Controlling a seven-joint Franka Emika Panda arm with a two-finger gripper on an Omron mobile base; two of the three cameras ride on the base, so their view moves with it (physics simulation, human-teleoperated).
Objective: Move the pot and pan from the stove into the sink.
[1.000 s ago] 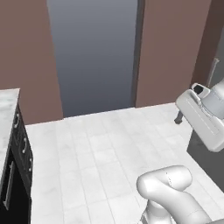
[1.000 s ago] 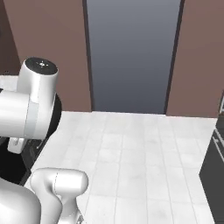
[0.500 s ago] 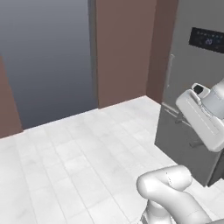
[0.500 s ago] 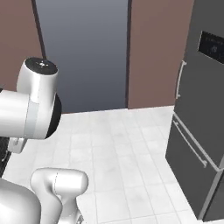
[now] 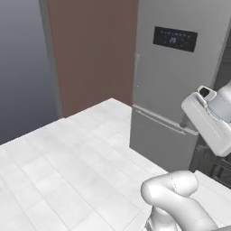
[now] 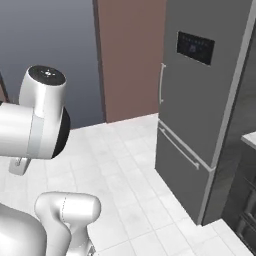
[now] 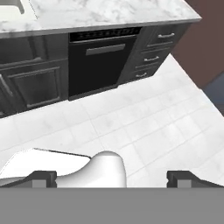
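Base views face a tall grey fridge [image 6: 205, 115] w/ a dark display panel, brown wall [image 5: 92, 49] beside it, white tiled floor [image 5: 67, 167] below. No stove, pot or pan anywhere yet, so can't say which way they lie from the gripper [image 7: 111, 177]. Hand view gives what the base cams don't: a white marble countertop [image 7: 109, 13] over dark cabinets, a black built-in appliance [image 7: 103, 61] under it, drawers [image 7: 151, 59] alongside. Top-left corner there, a pale recess [image 7: 11, 8], maybe the sink, too cropped to call. Gripper fully spread, nothing between the tips.
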